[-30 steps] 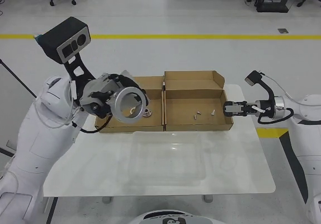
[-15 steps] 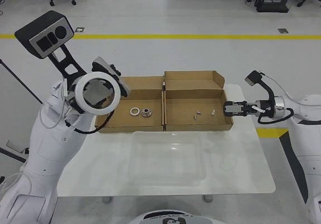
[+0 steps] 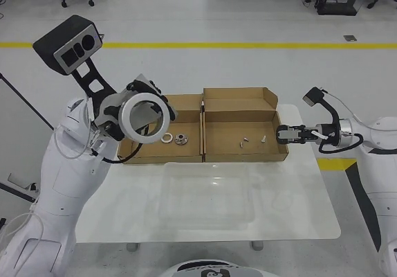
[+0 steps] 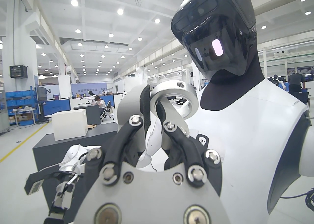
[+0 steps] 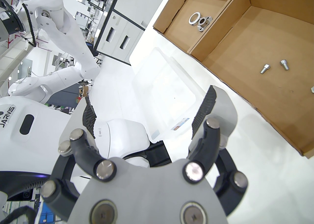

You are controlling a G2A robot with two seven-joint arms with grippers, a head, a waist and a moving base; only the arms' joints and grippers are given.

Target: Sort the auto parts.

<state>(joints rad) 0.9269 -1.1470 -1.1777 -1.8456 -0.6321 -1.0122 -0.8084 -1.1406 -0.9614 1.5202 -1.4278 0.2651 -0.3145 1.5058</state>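
One white rectangular table [image 3: 292, 208] carries it all. On its far side two brown cardboard boxes stand side by side with their walls touching: the left cardboard box [image 3: 158, 158] and the right cardboard box [image 3: 226, 131]. Neither has shifted over the last second. Nearer me sits a clear plastic tray [image 3: 205, 201]. A small printed sticker [image 5: 180, 123] on its wall is too small for me to read.

My left claw [image 4: 152, 102] is clenched on a thick silver metal collar [image 4: 169, 89] with a threaded hole in its rim. One finger presses the outside of the band and the other reaches through the bore. I hold it lifted off the table, above the left end of the left cardboard box. A second ago that arm hung farther in over the box. Half a second ago it had swung out past the box's left wall, and now it has come partway back. My right claw [image 5: 149, 102] is spread wide with nothing between its fingers, at the right wall of the right cardboard box, and it has not moved.

In the left cardboard box a flat silver ring [image 3: 166, 138] lies just beside a silver flanged bushing [image 3: 180, 139], both where they were. On the floor of the right cardboard box lie three silver bolts, a little apart and unmoved.
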